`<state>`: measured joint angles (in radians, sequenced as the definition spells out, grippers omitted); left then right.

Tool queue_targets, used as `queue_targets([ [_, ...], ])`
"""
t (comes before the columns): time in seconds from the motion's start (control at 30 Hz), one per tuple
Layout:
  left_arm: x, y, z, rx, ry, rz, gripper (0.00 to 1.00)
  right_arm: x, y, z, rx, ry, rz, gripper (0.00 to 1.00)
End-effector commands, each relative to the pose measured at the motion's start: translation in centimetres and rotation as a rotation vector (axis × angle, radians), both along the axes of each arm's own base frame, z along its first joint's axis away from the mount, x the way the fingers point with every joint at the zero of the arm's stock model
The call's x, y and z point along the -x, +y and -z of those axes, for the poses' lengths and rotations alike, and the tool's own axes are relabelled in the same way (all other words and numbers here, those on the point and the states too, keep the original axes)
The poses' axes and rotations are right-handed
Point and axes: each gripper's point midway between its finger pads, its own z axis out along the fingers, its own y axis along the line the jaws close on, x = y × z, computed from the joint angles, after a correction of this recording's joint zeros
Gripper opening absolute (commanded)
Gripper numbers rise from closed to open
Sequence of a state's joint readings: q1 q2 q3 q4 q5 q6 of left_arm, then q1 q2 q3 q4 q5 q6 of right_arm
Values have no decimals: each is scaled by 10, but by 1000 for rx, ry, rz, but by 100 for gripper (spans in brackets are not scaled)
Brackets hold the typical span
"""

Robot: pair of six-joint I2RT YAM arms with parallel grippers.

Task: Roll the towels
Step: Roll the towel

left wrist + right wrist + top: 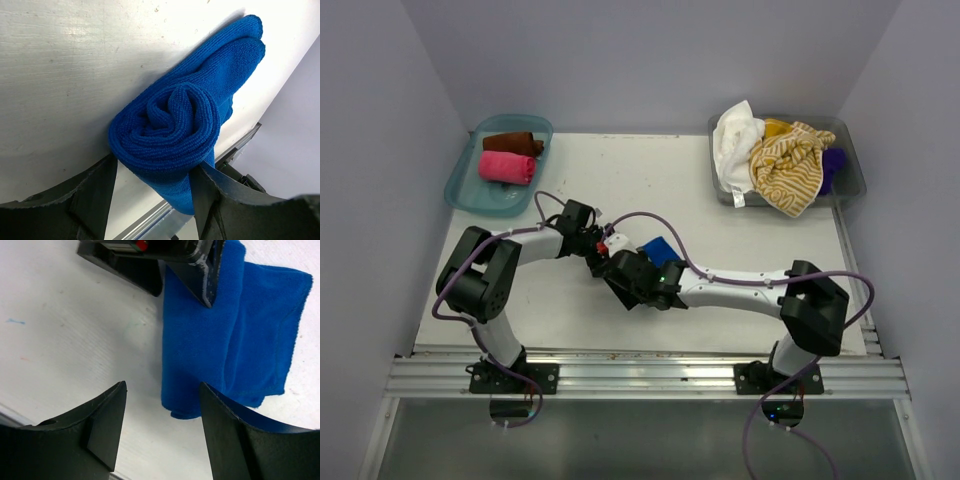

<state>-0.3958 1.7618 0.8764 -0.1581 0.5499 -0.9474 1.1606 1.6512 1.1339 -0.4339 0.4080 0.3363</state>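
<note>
The left pincer is gripping the blue towel \- its two fingers are pressing against either side of a tight spiral roll that is filling the gap between them, while the unrolled tail of the cloth is trailing away ahead of the tips across the white table. The right pincer is standing wide with the near end of the blue towel showing between its fingers; the flat, folded part of the same towel is lying just ahead of it, toward its right-hand finger, and one finger of the left pincer is showing over the cloth's far end. Well beyond the left pincer, off to its left, a pink towel and a brown towel are lying rolled in a teal tray. Far beyond the right pincer, off to its right, a white towel, a yellow striped towel and a purple towel are sitting heaped and loose in a grey bin \- all of them well apart from both pincers
</note>
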Motion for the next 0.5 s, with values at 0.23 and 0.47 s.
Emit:
queue_targets([
  [0.23, 7, 13, 19, -99, 25, 9, 61, -26, -14, 34, 147, -113, 71, 63],
  [0.47, 3, 11, 13, -92, 12, 15, 62, -25, -21, 62, 177, -96, 111, 52],
])
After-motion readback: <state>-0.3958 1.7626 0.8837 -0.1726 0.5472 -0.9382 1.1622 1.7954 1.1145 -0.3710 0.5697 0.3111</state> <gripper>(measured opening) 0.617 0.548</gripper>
